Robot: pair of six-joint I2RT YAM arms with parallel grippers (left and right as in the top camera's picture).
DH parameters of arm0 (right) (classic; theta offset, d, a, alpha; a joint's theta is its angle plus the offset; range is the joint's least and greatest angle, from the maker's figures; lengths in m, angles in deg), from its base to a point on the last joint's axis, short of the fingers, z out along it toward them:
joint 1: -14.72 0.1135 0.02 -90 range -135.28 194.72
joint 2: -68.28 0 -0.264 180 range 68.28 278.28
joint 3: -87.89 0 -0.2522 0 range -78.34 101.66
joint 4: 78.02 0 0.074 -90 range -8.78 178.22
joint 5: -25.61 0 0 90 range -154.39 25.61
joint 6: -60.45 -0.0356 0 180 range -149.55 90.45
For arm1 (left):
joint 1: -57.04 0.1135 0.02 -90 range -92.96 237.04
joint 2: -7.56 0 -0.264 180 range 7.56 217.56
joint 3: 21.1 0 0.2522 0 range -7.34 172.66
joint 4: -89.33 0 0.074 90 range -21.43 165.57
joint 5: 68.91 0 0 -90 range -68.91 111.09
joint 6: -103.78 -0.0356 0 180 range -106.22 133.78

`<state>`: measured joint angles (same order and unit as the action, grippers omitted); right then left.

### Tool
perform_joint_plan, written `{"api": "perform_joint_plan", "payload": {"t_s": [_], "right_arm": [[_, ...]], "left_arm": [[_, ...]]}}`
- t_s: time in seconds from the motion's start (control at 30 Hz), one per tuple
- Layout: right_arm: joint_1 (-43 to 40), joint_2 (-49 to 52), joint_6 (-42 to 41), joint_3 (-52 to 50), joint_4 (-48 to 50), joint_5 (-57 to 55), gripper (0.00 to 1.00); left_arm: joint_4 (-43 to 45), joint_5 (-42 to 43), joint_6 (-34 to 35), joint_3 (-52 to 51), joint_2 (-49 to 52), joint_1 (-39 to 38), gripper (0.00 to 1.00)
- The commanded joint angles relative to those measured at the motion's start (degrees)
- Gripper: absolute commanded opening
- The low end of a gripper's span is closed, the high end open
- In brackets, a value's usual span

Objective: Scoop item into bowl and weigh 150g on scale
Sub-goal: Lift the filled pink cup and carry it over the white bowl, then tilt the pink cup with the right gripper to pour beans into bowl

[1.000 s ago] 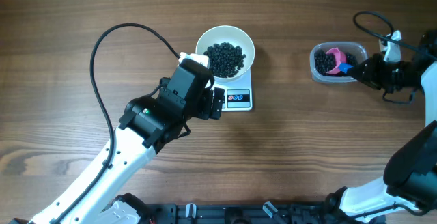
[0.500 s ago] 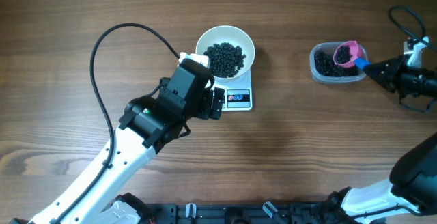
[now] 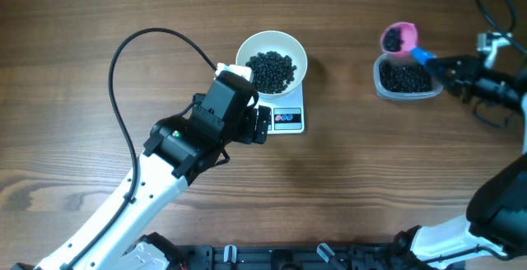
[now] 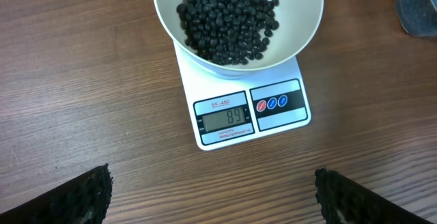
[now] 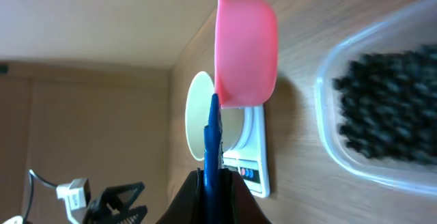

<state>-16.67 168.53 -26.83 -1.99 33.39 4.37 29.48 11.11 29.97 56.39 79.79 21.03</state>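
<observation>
Right gripper (image 5: pixel 212 181), cropped, on scoop handle (image 5: pixel 212 132)

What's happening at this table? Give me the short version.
The right gripper is shut on the blue handle of a pink scoop, loaded with black beads and out of the clear tub. The white bowl sits on the scale, partly filled with beads; the display reads 89. The left gripper hangs open in front of the scale, holding nothing.
</observation>
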Motion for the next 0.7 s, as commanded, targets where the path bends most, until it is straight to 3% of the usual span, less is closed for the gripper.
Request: {"api": "perform_joint_plan", "payload": {"t_s": [0.0, 0.17, 0.3, 0.4, 0.67], "right_arm": [[7.78, 0.02, -9.84, 0.24, 7.8, 6.58, 0.04], [20.5, 0.02, -26.03, 0.24, 29.42, 6.58, 0.04], [27.06, 0.04, -28.74, 0.24, 38.58, 6.19, 0.04], [28.98, 0.04, -26.32, 0.24, 38.73, 3.69, 0.04], [32.79, 0.04, -6.58, 0.17, 37.13, -12.9, 0.04]], "left_arm": [[0.17, 0.48, -0.76, 0.9, 0.11, -0.15, 1.0], [0.17, 0.48, -0.76, 0.9, 0.11, -0.15, 1.0], [0.17, 0.48, -0.74, 0.9, 0.11, -0.15, 1.0], [0.17, 0.48, -0.76, 0.9, 0.11, -0.15, 1.0], [0.17, 0.48, -0.76, 0.9, 0.11, -0.15, 1.0]]}}
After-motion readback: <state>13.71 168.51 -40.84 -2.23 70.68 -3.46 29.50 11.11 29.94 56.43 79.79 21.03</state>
